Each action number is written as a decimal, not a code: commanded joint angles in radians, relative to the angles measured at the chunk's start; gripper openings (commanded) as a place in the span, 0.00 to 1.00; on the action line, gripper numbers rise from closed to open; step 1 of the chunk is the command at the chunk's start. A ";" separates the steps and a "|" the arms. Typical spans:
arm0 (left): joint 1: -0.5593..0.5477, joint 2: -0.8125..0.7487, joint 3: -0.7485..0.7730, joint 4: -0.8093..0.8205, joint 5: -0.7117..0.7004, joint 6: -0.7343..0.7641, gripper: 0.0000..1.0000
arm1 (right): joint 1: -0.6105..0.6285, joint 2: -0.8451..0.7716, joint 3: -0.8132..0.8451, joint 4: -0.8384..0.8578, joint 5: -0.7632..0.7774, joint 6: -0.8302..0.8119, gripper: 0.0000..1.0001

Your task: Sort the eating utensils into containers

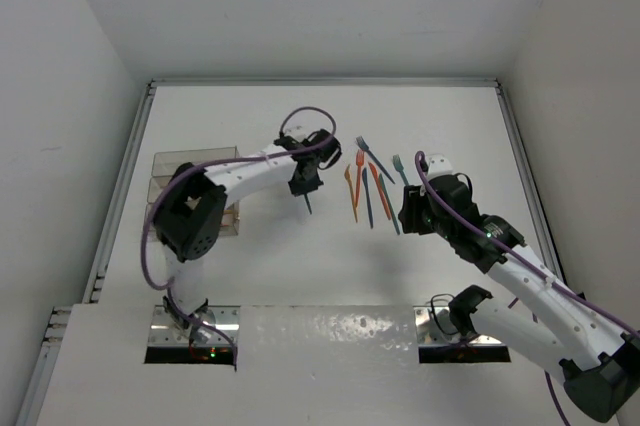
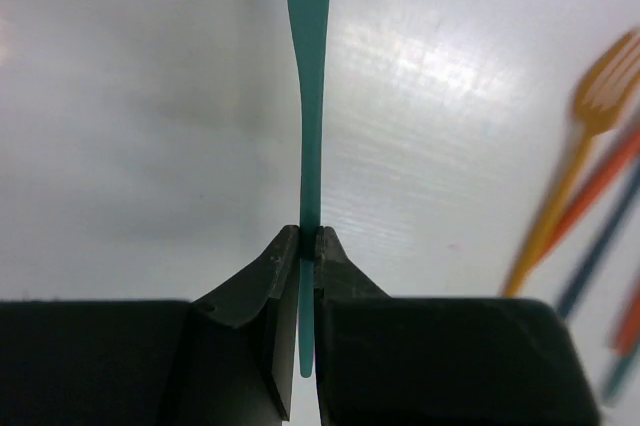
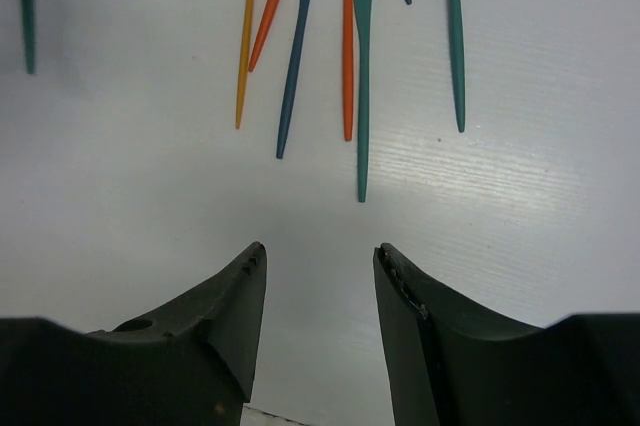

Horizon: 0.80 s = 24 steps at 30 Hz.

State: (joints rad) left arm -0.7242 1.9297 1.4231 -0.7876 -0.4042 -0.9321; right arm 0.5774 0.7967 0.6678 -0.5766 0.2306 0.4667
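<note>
My left gripper (image 1: 305, 184) is shut on the handle of a teal-green knife (image 1: 308, 204) and holds it above the table, left of the utensil group. In the left wrist view the knife (image 2: 308, 96) sticks out straight between the closed fingers (image 2: 270, 276). Several orange, blue and teal utensils (image 1: 370, 186) lie side by side on the table. My right gripper (image 1: 408, 212) is open and empty just right of and below them. In the right wrist view (image 3: 320, 251) a teal knife (image 3: 363, 76) and a blue utensil (image 3: 297, 46) lie ahead of it. The clear containers (image 1: 190, 161) stand at the left, partly hidden by my left arm.
White walls enclose the table on the left, back and right. A metal rail (image 1: 120, 186) runs along the left edge. The purple cable (image 1: 305, 114) loops above the left wrist. An orange-yellow fork (image 2: 590, 116) lies to the right of the held knife.
</note>
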 commanded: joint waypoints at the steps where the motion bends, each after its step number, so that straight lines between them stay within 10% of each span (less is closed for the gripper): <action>1: 0.042 -0.165 0.039 -0.024 -0.030 -0.091 0.00 | -0.004 -0.001 0.033 0.021 -0.010 -0.008 0.47; 10: 0.221 -0.383 -0.067 -0.219 -0.094 -0.434 0.00 | -0.004 0.019 0.050 0.031 -0.014 -0.019 0.47; 24: 0.603 -0.492 -0.246 -0.208 -0.062 -0.582 0.00 | -0.004 0.059 0.053 0.055 -0.031 -0.022 0.47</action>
State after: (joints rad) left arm -0.1596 1.4631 1.1885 -0.9966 -0.4686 -1.4620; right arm 0.5774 0.8497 0.6849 -0.5587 0.2077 0.4511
